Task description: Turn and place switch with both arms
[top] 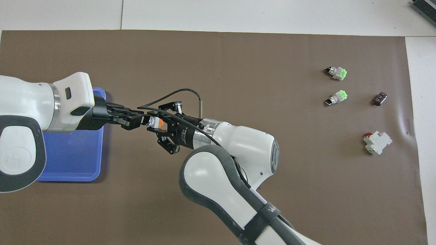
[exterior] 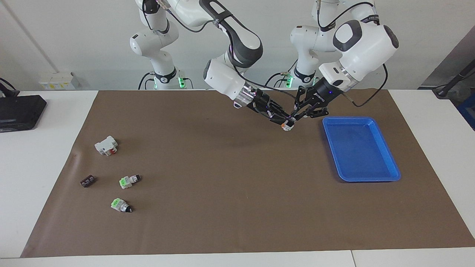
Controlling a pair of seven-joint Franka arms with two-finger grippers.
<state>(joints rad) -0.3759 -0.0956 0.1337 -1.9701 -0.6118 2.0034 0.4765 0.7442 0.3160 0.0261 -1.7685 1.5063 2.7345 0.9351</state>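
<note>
The switch (exterior: 286,127), white-grey with an orange block, hangs in the air over the brown mat beside the blue tray (exterior: 362,118). My right gripper (exterior: 284,122) reaches in from the right arm's end and is shut on the orange end. My left gripper (exterior: 293,118) comes in over the tray's corner and is part open around the knob end. In the overhead view the switch (top: 153,121) sits between the left gripper (top: 141,119) and the right gripper (top: 160,124). The knob tip is hidden by the left fingers.
Two green-marked switches (exterior: 127,180) (exterior: 119,205), a white block with red (exterior: 106,145) and a small dark part (exterior: 87,181) lie on the mat at the right arm's end. The blue tray (top: 68,160) holds nothing. A black device (exterior: 18,111) sits off the mat.
</note>
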